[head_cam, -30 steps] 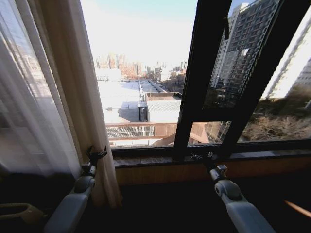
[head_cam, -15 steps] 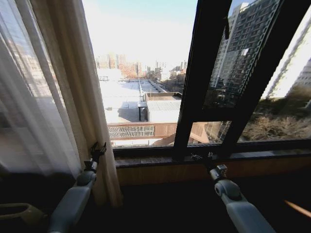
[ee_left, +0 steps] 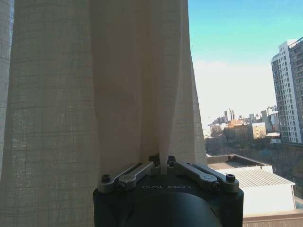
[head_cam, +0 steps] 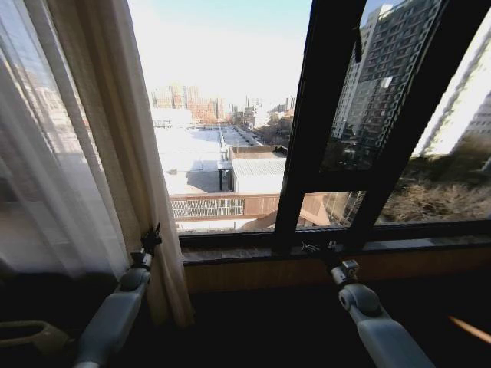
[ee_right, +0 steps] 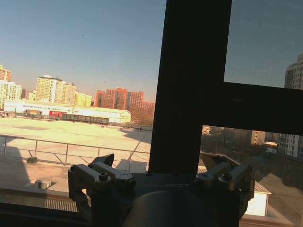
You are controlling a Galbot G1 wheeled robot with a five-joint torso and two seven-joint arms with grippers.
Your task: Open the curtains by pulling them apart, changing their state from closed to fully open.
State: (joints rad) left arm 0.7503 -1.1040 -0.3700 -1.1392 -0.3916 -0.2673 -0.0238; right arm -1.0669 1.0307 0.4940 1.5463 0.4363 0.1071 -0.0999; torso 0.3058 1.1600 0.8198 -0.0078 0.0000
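My left gripper [head_cam: 151,237] was pinched on the curtain [head_cam: 115,153] edge, fabric crowding that whole side. Clear glass lay between the curtain and the dark window frame [head_cam: 322,100]. My right gripper [head_cam: 318,248], spread wide, sat close to the frame and sill [head_cam: 253,253], blocking forward travel.

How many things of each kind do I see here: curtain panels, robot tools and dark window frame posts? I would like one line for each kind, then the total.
Sheer off-white pleated fabric curtain panels: 1
Robot tools: 2, left tool shut on the curtain, right tool open at the window
Dark window frame posts: 2
Total: 5
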